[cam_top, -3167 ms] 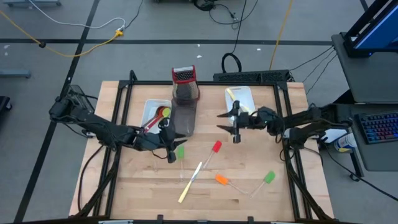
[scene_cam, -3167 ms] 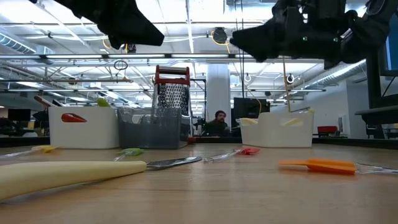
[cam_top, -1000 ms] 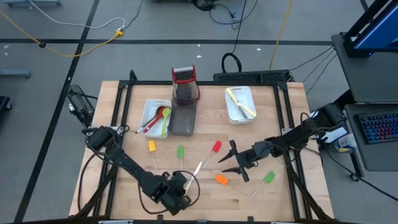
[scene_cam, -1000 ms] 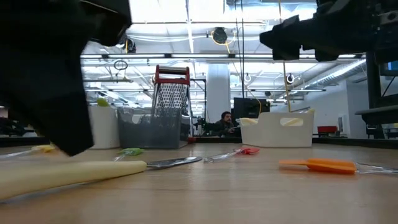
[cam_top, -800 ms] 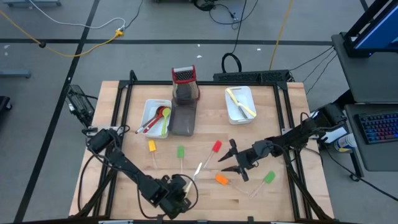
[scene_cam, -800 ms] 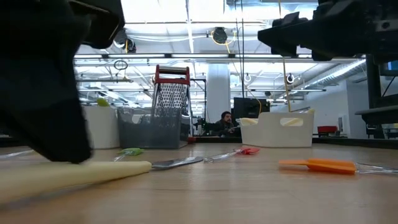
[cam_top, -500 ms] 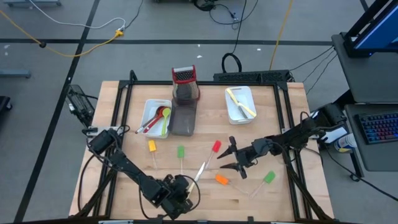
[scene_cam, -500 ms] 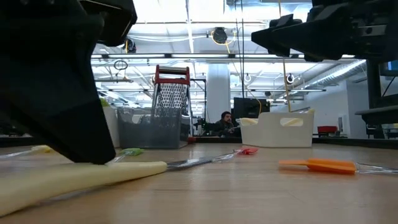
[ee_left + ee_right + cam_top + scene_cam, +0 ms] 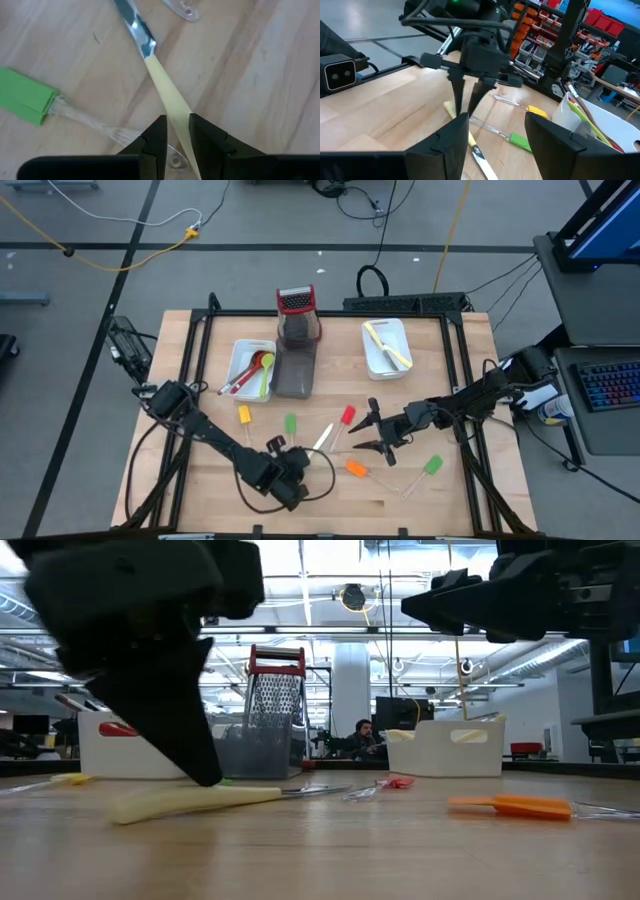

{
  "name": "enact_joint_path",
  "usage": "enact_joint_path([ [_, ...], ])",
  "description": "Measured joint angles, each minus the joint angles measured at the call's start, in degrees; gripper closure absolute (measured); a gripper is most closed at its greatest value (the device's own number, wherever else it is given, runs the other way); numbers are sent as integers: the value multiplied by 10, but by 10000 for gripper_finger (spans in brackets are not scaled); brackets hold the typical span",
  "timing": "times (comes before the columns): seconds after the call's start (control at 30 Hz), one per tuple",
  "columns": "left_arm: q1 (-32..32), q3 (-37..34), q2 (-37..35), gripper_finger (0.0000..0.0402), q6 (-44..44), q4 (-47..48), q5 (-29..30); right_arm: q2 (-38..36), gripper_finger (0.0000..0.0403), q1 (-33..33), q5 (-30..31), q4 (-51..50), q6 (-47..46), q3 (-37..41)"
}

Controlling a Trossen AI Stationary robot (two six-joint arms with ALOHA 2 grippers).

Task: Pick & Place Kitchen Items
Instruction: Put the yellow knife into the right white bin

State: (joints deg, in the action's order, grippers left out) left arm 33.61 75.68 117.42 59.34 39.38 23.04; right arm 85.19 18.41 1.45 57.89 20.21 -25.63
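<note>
My left gripper (image 9: 300, 465) is near the table's front middle, shut on a pale-handled knife (image 9: 167, 95) whose blade (image 9: 322, 438) points toward the far right. My right gripper (image 9: 365, 435) hangs open and empty above the table, between a red spatula (image 9: 347, 416) and an orange spatula (image 9: 355, 469). A green spatula (image 9: 290, 423) lies just beyond the knife; its clear handle (image 9: 90, 122) runs close to my left fingers. A yellow spatula (image 9: 244, 414) and a second green spatula (image 9: 432, 465) lie flat on the wood. My left gripper pinches the knife's pale handle (image 9: 172, 107) between its two fingers, partway along the handle. The fingers (image 9: 190, 740) come from above, slanting down, and lie across the handle. The knife lies nearly level, low on the table (image 9: 320, 840); I cannot tell whether it is lifted clear.
A white tray (image 9: 240, 350) with red and green spoons, a grey tray (image 9: 297, 375), a red-topped grater (image 9: 297, 310) and a white tray (image 9: 386, 365) with pale utensils stand along the far side. A person shows in the room beyond the table (image 9: 352, 735).
My left gripper has moved from the table's near edge toward the far edge and a little right, taking the knife along. The knife now lies farther from the near edge, its blade up beside the red spatula's handle.
</note>
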Motion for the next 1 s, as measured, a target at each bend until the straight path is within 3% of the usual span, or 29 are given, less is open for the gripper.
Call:
enact_joint_path([
  [0.23,-21,0,-4,316,-41,1,-50,0,216,0,0,-8,-22,0],
  [0.77,-50,0,-5,314,-37,-3,-85,0,216,0,0,-8,-30,0],
  [1.0,-61,0,-5,246,-39,-4,-101,0,216,0,0,-8,-30,0],
])
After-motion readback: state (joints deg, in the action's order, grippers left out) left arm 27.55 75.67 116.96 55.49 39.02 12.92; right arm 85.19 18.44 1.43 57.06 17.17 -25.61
